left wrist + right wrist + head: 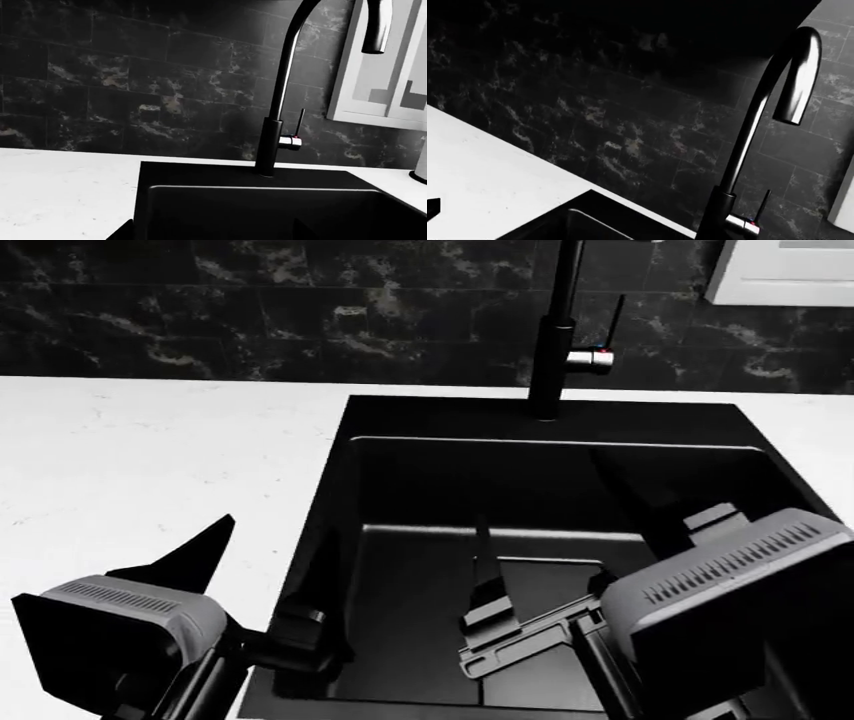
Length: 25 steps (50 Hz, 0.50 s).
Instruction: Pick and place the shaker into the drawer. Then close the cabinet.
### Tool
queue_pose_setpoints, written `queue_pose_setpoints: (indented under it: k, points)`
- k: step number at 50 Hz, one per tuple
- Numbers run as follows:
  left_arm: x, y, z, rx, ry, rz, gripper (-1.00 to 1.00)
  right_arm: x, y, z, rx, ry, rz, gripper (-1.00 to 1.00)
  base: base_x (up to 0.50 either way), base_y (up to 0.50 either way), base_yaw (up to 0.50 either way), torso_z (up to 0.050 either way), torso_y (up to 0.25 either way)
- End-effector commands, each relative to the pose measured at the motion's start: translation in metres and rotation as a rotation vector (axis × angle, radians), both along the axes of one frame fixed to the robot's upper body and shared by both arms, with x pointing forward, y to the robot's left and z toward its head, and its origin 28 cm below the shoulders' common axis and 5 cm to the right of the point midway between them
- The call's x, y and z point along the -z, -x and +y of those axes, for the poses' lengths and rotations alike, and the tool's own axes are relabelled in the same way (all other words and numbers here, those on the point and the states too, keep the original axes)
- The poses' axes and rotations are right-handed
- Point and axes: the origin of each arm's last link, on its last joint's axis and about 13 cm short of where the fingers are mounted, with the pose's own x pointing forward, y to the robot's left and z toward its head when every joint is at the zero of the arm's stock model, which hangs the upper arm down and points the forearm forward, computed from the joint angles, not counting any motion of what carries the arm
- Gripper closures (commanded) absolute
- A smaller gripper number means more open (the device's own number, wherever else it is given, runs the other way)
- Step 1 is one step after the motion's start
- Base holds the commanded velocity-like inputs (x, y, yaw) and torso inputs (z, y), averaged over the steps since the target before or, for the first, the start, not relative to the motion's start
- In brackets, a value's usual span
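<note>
Neither the shaker nor the drawer shows in any view. In the head view both arms hang low over a black sink basin [534, 420]. My left gripper [304, 638] sits at the basin's near left wall. In the left wrist view its two dark fingertips [125, 231] stand far apart with nothing between them, so it is open. My right gripper [483, 640] hovers over the basin floor, its fingers apart and empty. The right wrist view shows only one dark tip [432, 207] at the frame's edge.
A tall black faucet [551, 350] with a chrome lever stands behind the sink. White counter [160, 460] spreads left of the basin and dark marble tiles [267, 300] back it. A white wall cabinet [787, 275] hangs at the upper right. A white upright object [420, 165] is cut off by the frame.
</note>
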Motion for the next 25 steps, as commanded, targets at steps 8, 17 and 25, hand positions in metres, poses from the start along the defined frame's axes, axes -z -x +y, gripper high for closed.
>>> queue_pose_setpoints:
  k: [8,17,25]
  points:
    - [-0.003,-0.001,0.001,-0.011,-0.002,-0.006,-1.0,0.001,0.026,-0.051,0.274,-0.012,-0.031,-1.0,0.0,0.0,0.0,0.0,0.0]
    - [-0.008,0.001,-0.001,0.001,-0.001,-0.017,-1.0,-0.04,0.036,-0.086,0.668,0.384,0.19,-1.0,0.0,0.0,0.0,0.0,0.0]
    - [-0.011,0.0,-0.002,0.012,0.014,-0.017,-1.0,-0.073,0.039,-0.147,0.427,0.706,0.684,-1.0,0.0,0.0,0.0,0.0,0.0]
